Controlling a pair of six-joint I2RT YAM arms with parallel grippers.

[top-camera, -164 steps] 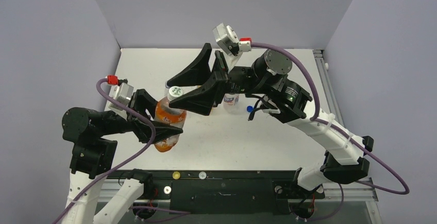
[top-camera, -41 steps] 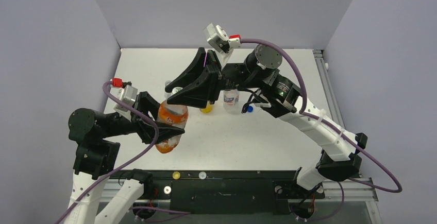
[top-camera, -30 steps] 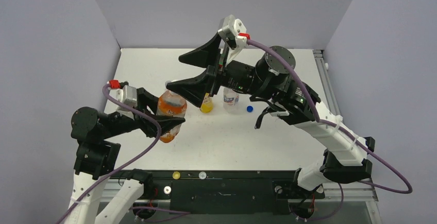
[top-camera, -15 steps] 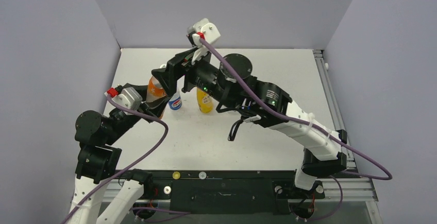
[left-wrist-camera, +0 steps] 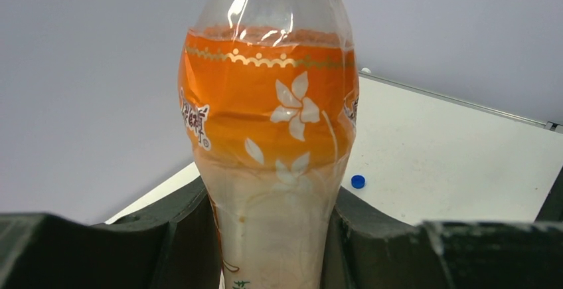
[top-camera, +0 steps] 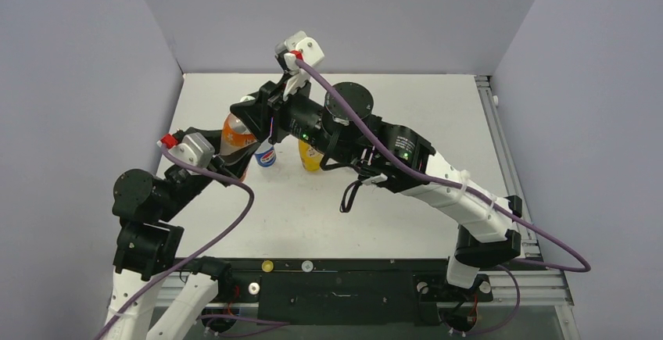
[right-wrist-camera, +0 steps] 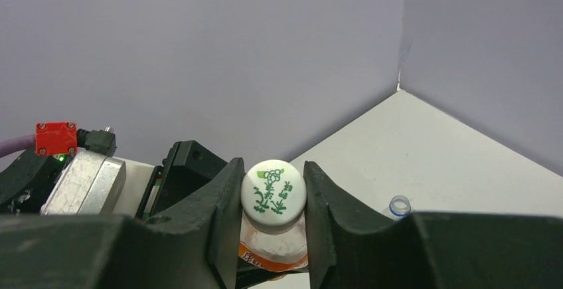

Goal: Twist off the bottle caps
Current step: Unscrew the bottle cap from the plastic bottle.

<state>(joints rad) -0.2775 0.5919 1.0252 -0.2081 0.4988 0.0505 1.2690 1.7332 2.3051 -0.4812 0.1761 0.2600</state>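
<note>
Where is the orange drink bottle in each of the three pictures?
Top view: the orange bottle is left of centre, in the upper half.
Left wrist view: the bottle fills the middle.
Right wrist view: only its white cap and an orange sliver show, bottom centre, pinched by the right claw.
Shared landmark: the left claw clamped round the bottle's lower body.

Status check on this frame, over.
Left gripper shut on orange bottle. Right gripper shut on its white cap, cap on neck. Pepsi bottle close beside, apparently not blocking.
</note>
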